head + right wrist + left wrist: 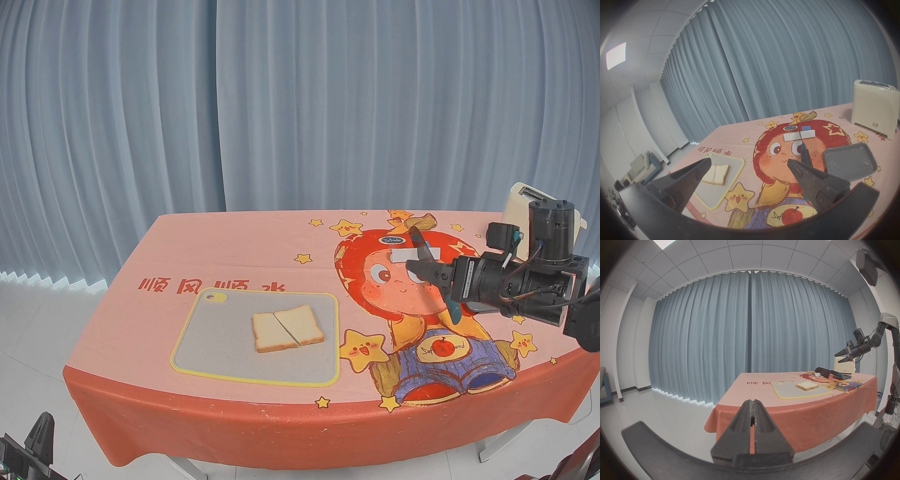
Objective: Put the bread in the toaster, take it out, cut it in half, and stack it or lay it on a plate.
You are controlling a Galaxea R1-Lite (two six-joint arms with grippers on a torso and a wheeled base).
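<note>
Spanning the whole rear of the scene, a grey-blue curtain (300,100) hangs closed behind the table (250,250), which carries an orange-pink cartoon cloth. Directions below treat the table top in the head view as a dial, with 12 o'clock at the far edge.

Cutting board (212,337): grey with a yellow rim, lying flat at about 8 o'clock, near the front edge.

Toaster (515,209): cream, upright, at 2 o'clock by the far right corner.

Grey tray (850,161): flat on the cloth at about 3 o'clock, on the near side of the toaster and apart from it.

Right gripper (428,274): held above the cloth between 2 and 3 o'clock, well clear of the surface as the left wrist view shows, pointing toward 9 o'clock. Its jaws are spread wide and hold nothing.

Left gripper (752,405): off the table, well out past its 7 o'clock corner. Its jaws are pressed together with nothing between them.

Bread (287,328): on the cutting board, toward the board's 3 o'clock side. It is cut into two halves that lie flat side by side, touching along a diagonal cut.

Knife (804,154): standing on its edge just beside the tray at its 9 o'clock side, thin blade toward 12 o'clock, touched by neither gripper.
</note>
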